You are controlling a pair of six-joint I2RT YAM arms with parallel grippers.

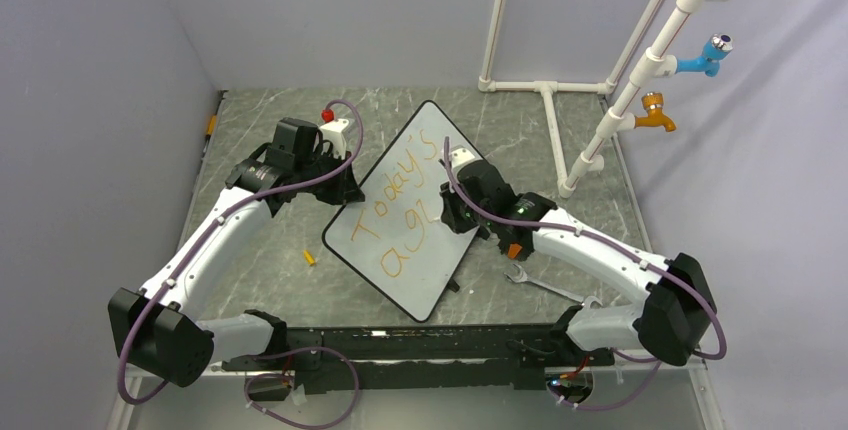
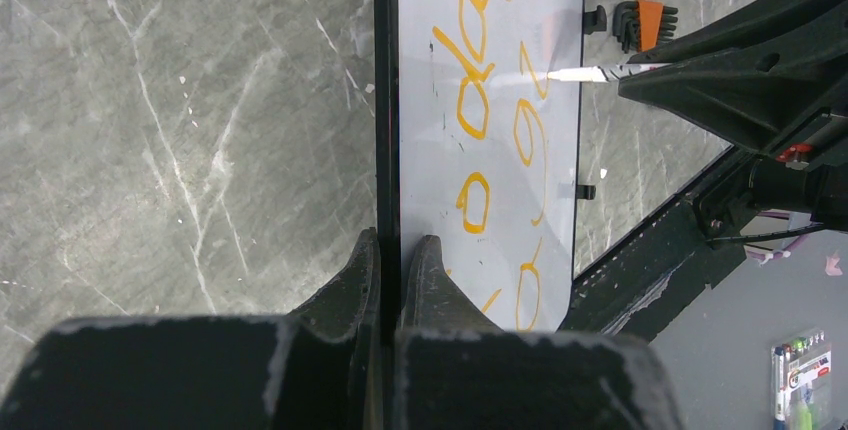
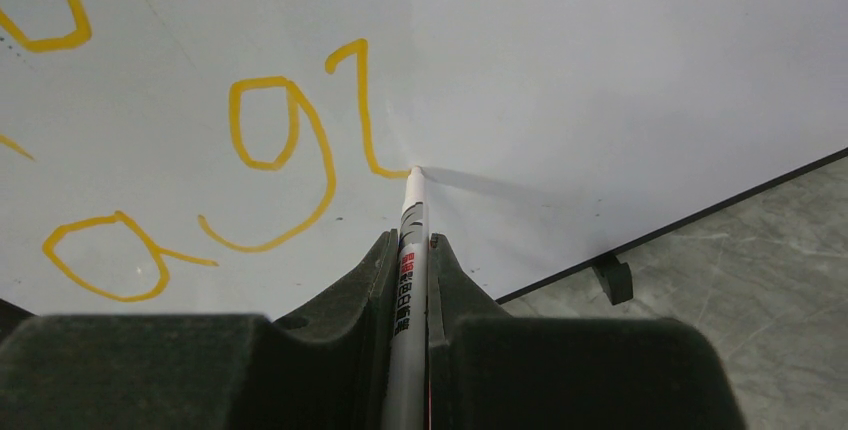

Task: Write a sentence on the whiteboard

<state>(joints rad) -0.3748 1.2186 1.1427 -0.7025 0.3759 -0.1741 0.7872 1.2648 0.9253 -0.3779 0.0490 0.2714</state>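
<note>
Jaws of my right gripper [image 3: 411, 245] are pressed together on a white marker [image 3: 413, 200]. Its tip touches the whiteboard [image 3: 620, 60] at the foot of an orange stroke. The sentence [image 3: 362, 100] runs in two orange lines, "Today's" above and a few letters below. My left gripper [image 2: 394, 250] is clamped on the board's black rim, on the side facing my left arm. The board lies skewed on the grey marbled table [image 1: 270, 280], with a wrench [image 1: 535, 283] near its right side.
</note>
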